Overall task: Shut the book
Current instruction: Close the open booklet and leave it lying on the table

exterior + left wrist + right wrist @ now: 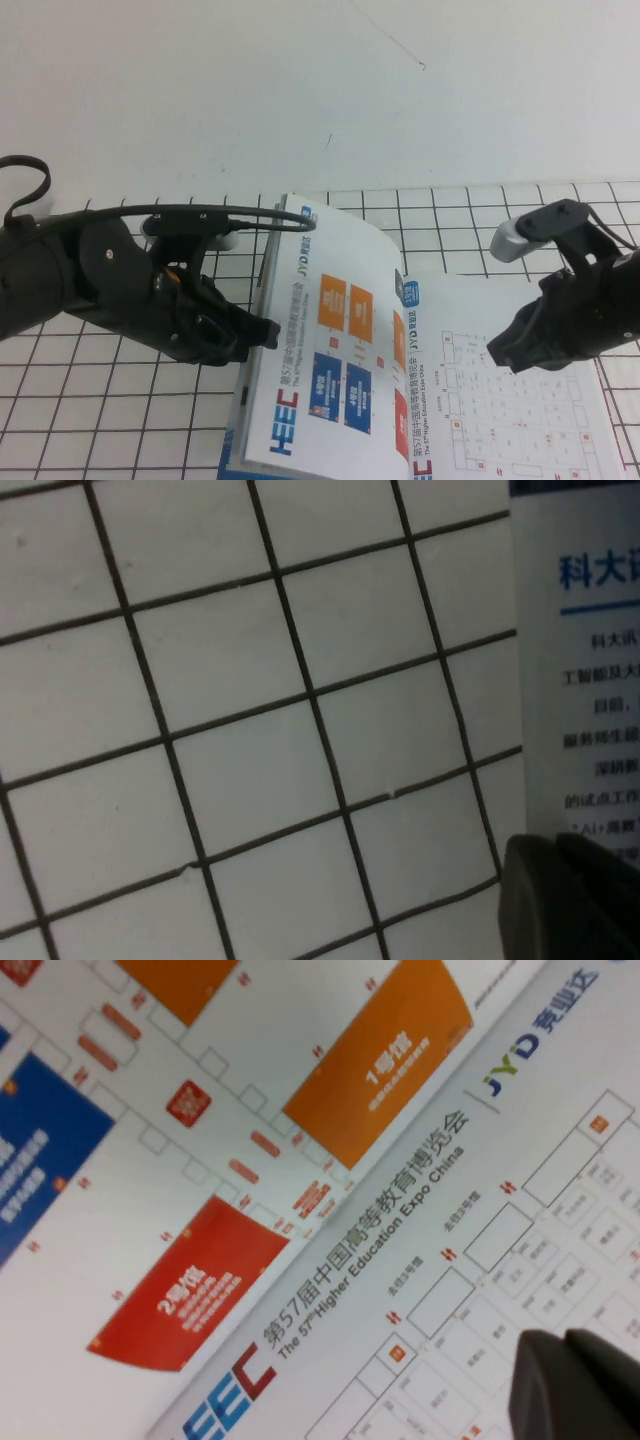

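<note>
The book lies open on the gridded table. Its left page [330, 340], printed with orange, blue and red blocks, arches up off the table, while the right page [500, 420] with a floor plan lies flat. My left gripper [265, 332] is shut, with its tips against the raised page's left edge [590, 680]. In the left wrist view its dark fingers [545, 900] overlap that edge. Over the right page hovers my right gripper [500, 352], also shut. The right wrist view shows its fingertips [560, 1390] just above the floor plan [480, 1260].
The white table with black grid lines [100, 420] extends left of the book and behind it. A plain white wall [320, 80] stands at the back. The book's near edge runs off the bottom of the high view.
</note>
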Available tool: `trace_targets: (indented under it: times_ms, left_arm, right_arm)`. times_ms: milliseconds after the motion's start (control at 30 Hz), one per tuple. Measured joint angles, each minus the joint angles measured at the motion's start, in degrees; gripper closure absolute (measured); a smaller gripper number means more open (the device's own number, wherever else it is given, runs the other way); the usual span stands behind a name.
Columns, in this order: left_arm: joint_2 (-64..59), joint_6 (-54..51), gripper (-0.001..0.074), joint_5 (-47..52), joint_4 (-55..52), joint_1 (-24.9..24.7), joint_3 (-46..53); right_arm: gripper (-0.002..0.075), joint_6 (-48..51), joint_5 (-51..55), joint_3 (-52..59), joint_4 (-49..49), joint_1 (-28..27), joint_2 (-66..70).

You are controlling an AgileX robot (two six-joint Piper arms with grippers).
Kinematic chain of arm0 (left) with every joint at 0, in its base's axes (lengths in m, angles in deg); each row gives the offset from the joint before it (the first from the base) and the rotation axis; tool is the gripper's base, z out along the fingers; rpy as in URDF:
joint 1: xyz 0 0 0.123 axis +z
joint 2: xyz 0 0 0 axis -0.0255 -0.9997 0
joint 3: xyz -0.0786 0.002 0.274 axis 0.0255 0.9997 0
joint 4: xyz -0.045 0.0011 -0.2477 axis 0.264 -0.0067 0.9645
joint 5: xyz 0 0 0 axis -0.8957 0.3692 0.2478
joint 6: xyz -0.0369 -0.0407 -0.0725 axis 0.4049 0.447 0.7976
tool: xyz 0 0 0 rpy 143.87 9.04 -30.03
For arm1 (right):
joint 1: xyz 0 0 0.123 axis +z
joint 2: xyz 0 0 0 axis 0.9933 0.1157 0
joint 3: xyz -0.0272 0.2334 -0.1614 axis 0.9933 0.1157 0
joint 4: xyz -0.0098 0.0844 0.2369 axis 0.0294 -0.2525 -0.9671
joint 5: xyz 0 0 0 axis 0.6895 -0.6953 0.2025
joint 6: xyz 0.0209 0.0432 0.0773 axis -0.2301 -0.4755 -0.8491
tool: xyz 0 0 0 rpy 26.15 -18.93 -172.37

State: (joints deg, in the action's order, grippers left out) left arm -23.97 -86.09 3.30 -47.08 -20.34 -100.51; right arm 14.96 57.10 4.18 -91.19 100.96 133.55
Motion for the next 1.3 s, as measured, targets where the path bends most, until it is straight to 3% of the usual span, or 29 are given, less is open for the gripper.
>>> trace_targets:
  times_ms: [233, 333, 467, 567, 700, 933, 1300]
  left_arm:
    - [-0.12, -6.79, 0.0738, -2.62, 9.95, 0.0, 0.0]
    - [-0.22, -16.85, 0.0738, -2.99, 22.0, -0.81, 0.0]
    - [-0.22, -26.85, 0.0738, -3.7, 33.15, -5.23, -0.38]
    - [-0.22, -28.77, 0.0738, -3.84, 34.31, -8.62, -2.28]
    - [1.86, -29.61, 0.0738, -3.73, 34.19, -12.0, -6.03]
    - [14.09, -29.26, 0.0738, -1.26, 30.21, -12.4, -8.81]
    - [42.52, -11.71, 0.0738, 7.68, 7.08, -12.42, -3.65]
  right_arm:
    - [0.0729, 0.56, -0.84, 0.0, -0.56, 0.0, -2.07]
    - [0.0729, 0.6, -1.0, 0.12, -0.23, 0.0, -4.45]
    - [0.0729, 0.6, -2.98, 0.12, -0.43, 0.09, -11.5]
    - [0.0729, 0.6, -3.65, -0.11, -0.55, 0.09, -16.42]
    - [0.0729, 0.69, -3.23, -1.39, -0.16, 0.09, -22.9]
    - [0.0729, -2.25, 2.77, -2.78, 5.94, 0.09, -33.94]
    - [0.0729, -15.2, 14.91, -2.78, 23.5, 0.09, -55.23]
